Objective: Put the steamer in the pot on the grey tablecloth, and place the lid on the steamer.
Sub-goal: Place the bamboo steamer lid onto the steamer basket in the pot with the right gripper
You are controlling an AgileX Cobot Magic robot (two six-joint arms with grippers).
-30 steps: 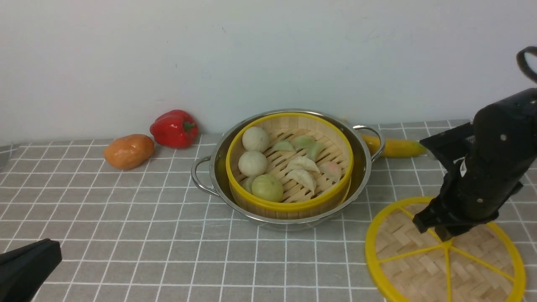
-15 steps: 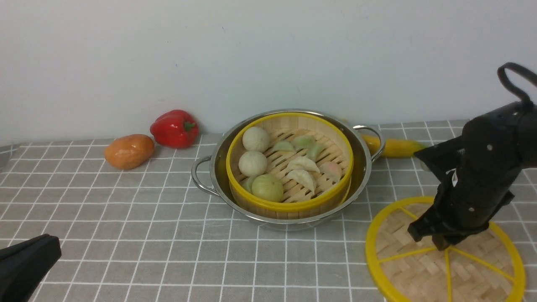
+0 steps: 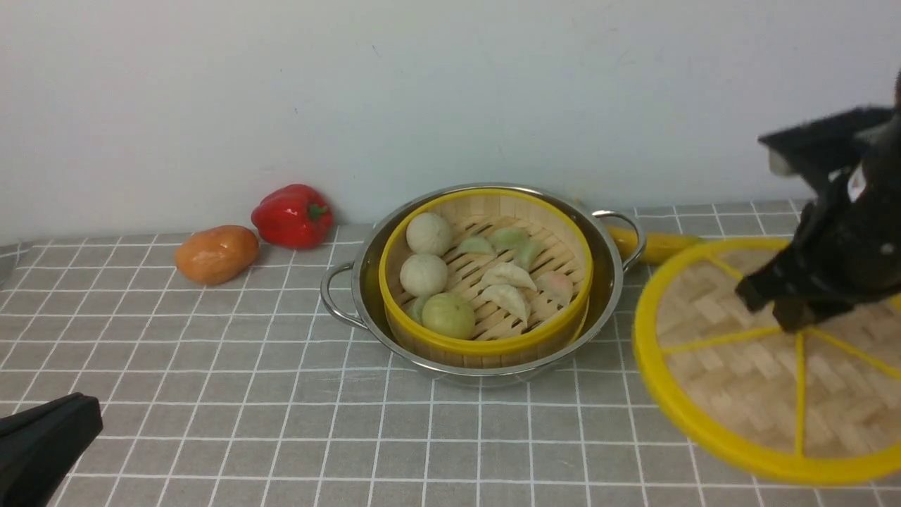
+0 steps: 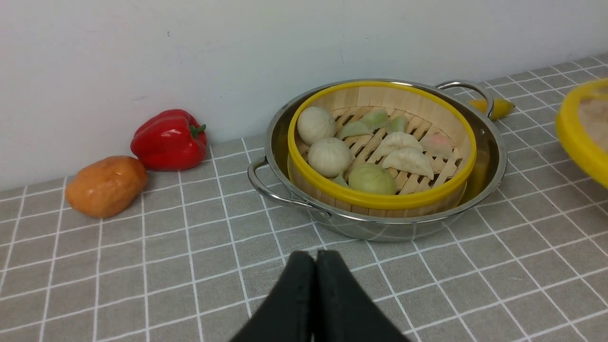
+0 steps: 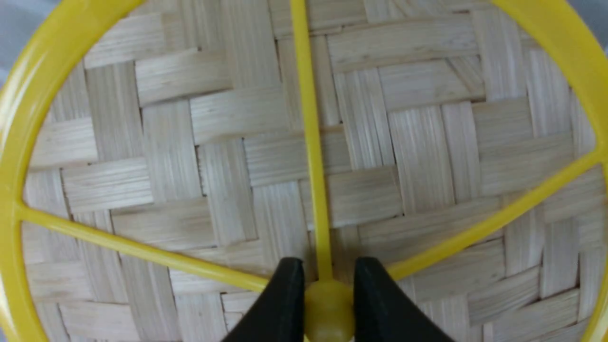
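The lid (image 3: 732, 366) has come up off the grey tablecloth (image 3: 211, 366), where it lay flat a second ago. It now hangs tilted and blurred at the right edge of the scene, to the right of the pot (image 3: 607, 278) and apart from it. The right hand (image 3: 774, 310) has risen with it. Its two black fingers are clamped on the yellow centre knob (image 5: 328, 304), where the spokes meet.

The steamer (image 3: 493, 346) sits inside the pot, its yellow rim standing just above the steel edge. On its slats lie round buns (image 3: 429, 234) and folded dumplings (image 3: 508, 276). The pot stands on the cloth at mid-tabletop, close to the far wall.

A yellow thing (image 3: 658, 245) lies behind the pot's right handle, and the raised lid hides its right end. Further left along the wall sit a red pepper (image 3: 292, 215) and an orange lump (image 3: 216, 253).

The left hand (image 4: 315, 259) waits raised at the near left, fingers pressed together with nothing between them.
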